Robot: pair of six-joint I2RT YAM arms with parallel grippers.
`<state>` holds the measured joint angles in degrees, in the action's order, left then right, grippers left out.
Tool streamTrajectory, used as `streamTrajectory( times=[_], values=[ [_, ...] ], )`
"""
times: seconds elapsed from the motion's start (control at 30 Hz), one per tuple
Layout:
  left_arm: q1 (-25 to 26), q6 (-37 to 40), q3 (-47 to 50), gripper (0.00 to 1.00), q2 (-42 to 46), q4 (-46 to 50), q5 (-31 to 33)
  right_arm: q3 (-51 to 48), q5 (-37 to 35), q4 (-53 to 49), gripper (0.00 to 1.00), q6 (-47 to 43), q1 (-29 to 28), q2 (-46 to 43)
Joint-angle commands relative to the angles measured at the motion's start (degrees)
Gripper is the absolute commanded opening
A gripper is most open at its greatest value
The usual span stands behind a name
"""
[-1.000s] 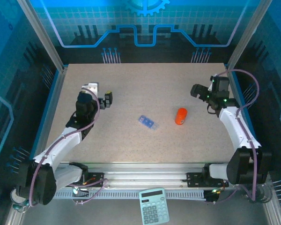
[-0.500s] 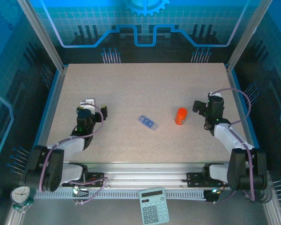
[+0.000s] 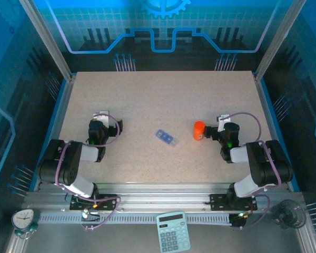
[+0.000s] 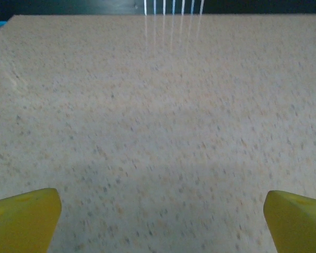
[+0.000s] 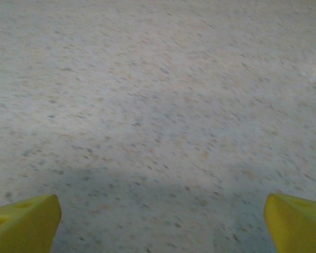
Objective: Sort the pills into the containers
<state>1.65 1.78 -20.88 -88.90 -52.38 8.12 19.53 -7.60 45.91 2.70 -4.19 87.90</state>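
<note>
Pill box: a small, flat, rectangular pill box of translucent blue plastic (image 3: 167,138) lies diagonally near the middle of the speckled beige tabletop (image 3: 158,95). Its compartments are too small to make out.
Bottle: an orange cylindrical bottle with a round orange cap (image 3: 199,130) stands to the right of the pill box, near it but apart.
Left gripper, overhead view: the left gripper (image 3: 117,125) sits low over the left part of the table. Its arm is folded close to its base, well apart from the pill box.
Left gripper, wrist view: the jaws of the left gripper (image 4: 158,224) are spread wide. Its yellow fingertips (image 4: 21,219) sit at the bottom corners, with bare table between them.
Right gripper, overhead view: the right gripper (image 3: 208,133) is just beside the bottle. Contact cannot be told.
Right gripper, wrist view: the jaws of the right gripper (image 5: 159,224) are equally wide apart. Its yellow fingertips (image 5: 297,221) frame bare, blurred tabletop and grip nothing.
Front rail: a pale green calculator (image 3: 173,239) and a small round clock (image 3: 22,220) rest there.
</note>
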Motion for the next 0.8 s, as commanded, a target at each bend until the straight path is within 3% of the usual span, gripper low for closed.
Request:
streamTrajectory(
  times=[0.0,0.3,0.43,0.53,0.77],
  values=[
    [-1.5,-1.8,-1.8,0.99,0.0,1.3,-3.8,3.6,2.8,3.1,1.0,-2.4,1.0,-0.4],
    [-1.8,-2.2,-1.8,0.99,-0.2,1.0,-4.2,2.4,-2.5,6.2,1.0,-4.1,-1.8,0.0],
    [-1.8,-2.2,-1.8,0.99,-0.2,0.8,-4.4,2.8,-1.9,5.5,1.0,-4.0,-1.5,0.1],
    [-1.8,-2.3,-1.8,0.99,-0.2,0.8,-4.4,3.8,2.5,3.3,1.0,-3.1,0.4,0.0],
    [-1.8,-2.2,-1.8,0.99,-0.2,0.8,-4.4,3.7,2.5,3.5,1.0,-3.1,0.4,0.0]
  ],
)
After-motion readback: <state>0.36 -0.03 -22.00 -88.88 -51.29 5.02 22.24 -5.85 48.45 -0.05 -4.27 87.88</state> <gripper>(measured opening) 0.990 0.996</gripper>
